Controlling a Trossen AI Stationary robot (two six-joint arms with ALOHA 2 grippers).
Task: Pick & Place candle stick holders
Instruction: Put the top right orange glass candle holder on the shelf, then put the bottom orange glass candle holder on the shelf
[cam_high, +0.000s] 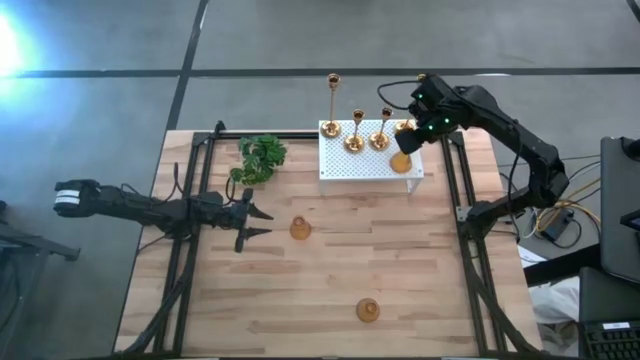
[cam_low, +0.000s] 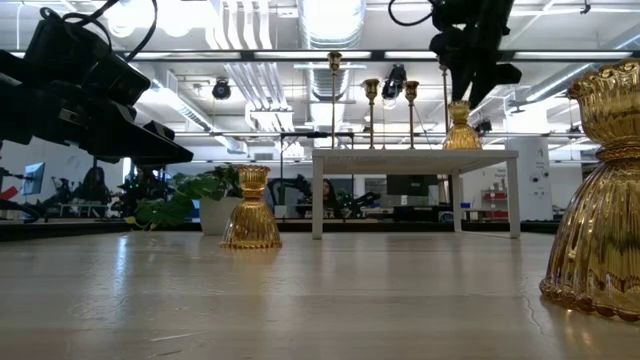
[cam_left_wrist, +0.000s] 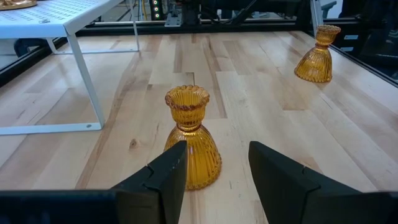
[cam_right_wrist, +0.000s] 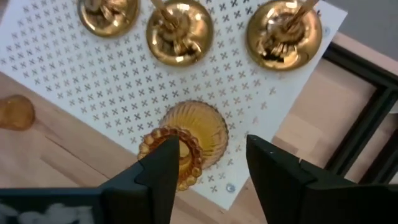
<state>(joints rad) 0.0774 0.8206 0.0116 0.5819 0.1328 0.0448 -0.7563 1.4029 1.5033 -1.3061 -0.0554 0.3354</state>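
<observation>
A white perforated stand (cam_high: 370, 165) at the table's far side carries thin-stemmed gold holders (cam_high: 356, 135) and one squat amber-gold holder (cam_high: 400, 162), upright on its base near the stand's right end. My right gripper (cam_high: 418, 135) hangs open just above that squat holder (cam_right_wrist: 189, 140), its left finger over the holder's rim. Two more squat holders stand upright on the table, one at mid-table (cam_high: 300, 228) and one near the front (cam_high: 368, 310). My left gripper (cam_high: 262, 225) is open and low, pointing at the mid-table holder (cam_left_wrist: 191, 143), a little short of it.
A green leafy plant (cam_high: 262, 158) stands left of the white stand. Black frame rails (cam_high: 190, 230) run along the table's left and right sides. There is bare wood between the two loose holders and toward the near edge.
</observation>
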